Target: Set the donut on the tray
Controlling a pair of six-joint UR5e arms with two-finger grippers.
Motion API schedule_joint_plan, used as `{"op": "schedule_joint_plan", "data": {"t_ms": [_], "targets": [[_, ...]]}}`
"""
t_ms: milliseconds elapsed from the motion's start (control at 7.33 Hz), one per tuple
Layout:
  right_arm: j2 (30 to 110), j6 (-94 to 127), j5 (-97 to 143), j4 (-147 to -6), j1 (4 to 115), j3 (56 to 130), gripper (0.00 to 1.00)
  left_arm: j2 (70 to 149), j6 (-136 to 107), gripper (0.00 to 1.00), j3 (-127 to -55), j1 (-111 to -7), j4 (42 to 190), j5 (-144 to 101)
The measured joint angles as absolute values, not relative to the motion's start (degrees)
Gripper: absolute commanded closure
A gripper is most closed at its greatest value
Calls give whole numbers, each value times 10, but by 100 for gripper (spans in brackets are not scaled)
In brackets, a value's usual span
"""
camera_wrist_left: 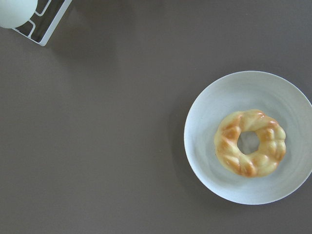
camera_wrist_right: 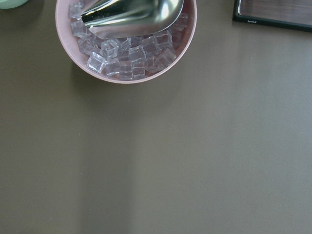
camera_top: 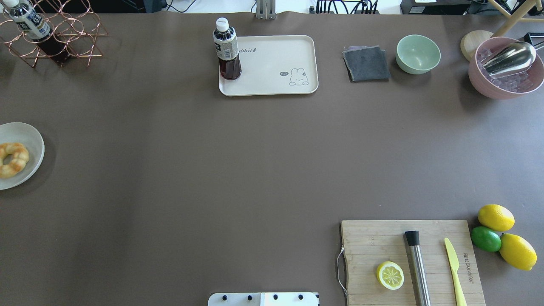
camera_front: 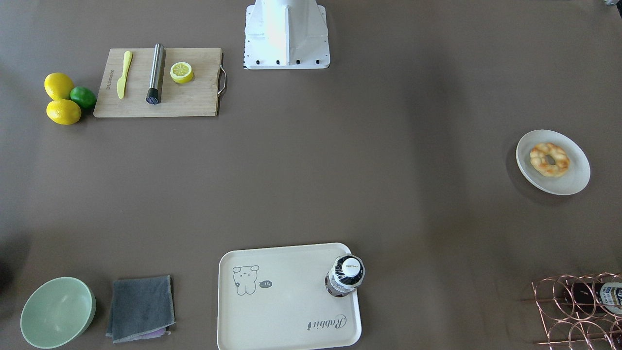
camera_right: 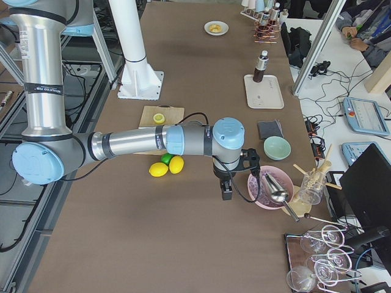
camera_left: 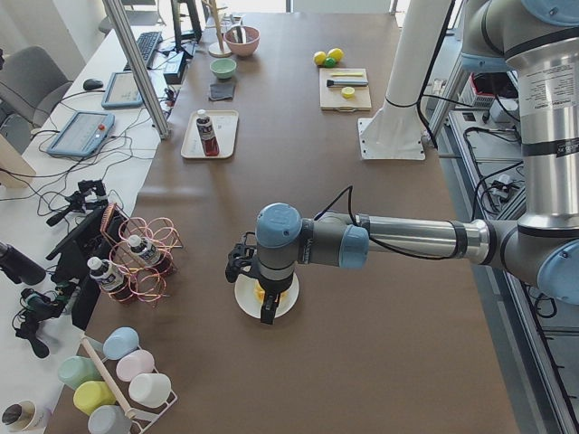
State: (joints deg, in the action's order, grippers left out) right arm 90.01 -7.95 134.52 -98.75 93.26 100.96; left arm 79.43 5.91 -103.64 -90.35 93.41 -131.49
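Note:
The donut (camera_front: 549, 159) is a golden-brown braided ring lying on a round pale plate (camera_front: 573, 180) on the table on my left side. It also shows in the overhead view (camera_top: 12, 159) and in the left wrist view (camera_wrist_left: 250, 143). The cream rabbit tray (camera_top: 272, 68) lies at the far middle of the table, with a dark drink bottle (camera_top: 227, 51) standing on its left corner. My left gripper (camera_left: 268, 312) hangs over the plate in the exterior left view only; I cannot tell if it is open. My right gripper (camera_right: 226, 192) hangs beside a pink ice bowl; I cannot tell its state.
A wooden cutting board (camera_top: 365, 238) holds a lemon half (camera_top: 390, 275), a metal cylinder and a yellow knife; lemons and a lime (camera_top: 485, 238) lie beside it. A grey cloth (camera_top: 366, 63), green bowl (camera_top: 418, 54), pink ice bowl (camera_top: 505, 68) and copper wire rack (camera_top: 63, 34) line the far edge.

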Motion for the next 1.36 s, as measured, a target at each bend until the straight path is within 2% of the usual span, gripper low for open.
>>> {"op": "schedule_joint_plan", "data": {"t_ms": [1091, 1227, 1364], "targets": [[906, -67, 1345, -987, 923, 1023, 0, 795, 61, 5, -1039, -899, 949, -1317], [908, -68, 1345, -988, 922, 1027, 0, 799, 61, 15, -1037, -889, 950, -1316], [911, -68, 1346, -987, 920, 1033, 0, 804, 60, 3, -1032, -869, 950, -1315]]}}
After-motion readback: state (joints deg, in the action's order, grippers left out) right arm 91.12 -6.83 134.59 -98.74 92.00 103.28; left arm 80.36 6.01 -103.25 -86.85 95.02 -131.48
